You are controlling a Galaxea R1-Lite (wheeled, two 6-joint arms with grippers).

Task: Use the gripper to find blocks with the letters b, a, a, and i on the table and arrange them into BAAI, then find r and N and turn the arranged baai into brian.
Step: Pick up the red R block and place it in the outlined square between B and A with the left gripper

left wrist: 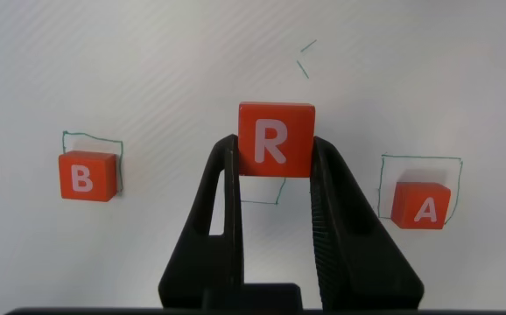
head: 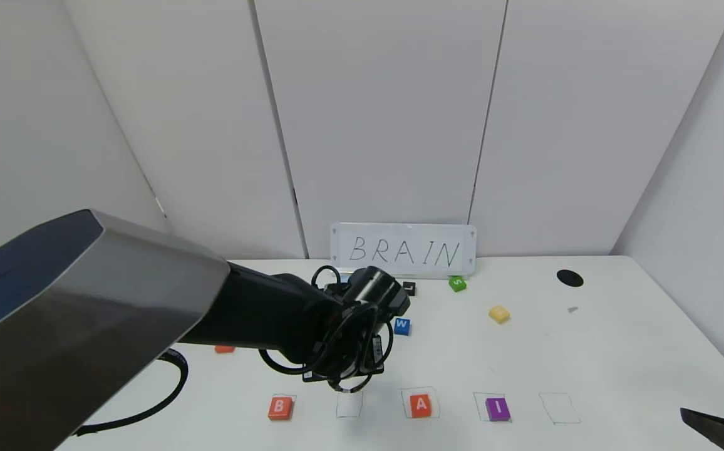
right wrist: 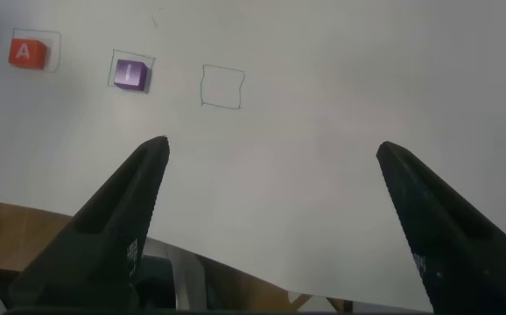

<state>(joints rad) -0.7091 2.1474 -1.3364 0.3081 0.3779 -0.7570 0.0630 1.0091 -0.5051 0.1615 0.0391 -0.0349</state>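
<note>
One left gripper [left wrist: 275, 166] clamped on r [left wrist: 276, 139], hidden in head view, right gripper [right wrist: 270, 175] apart, half cut off.

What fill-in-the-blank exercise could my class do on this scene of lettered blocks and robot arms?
1. The left gripper is shut on an orange block marked with the letter ____.
2. That block hangs over the empty drawn square between the B block and the ____ block.
3. The block marked I is coloured ____.
4. The right gripper, at the table's near right edge, has its jaws ____.

Missing words: R; A; purple; open
</note>
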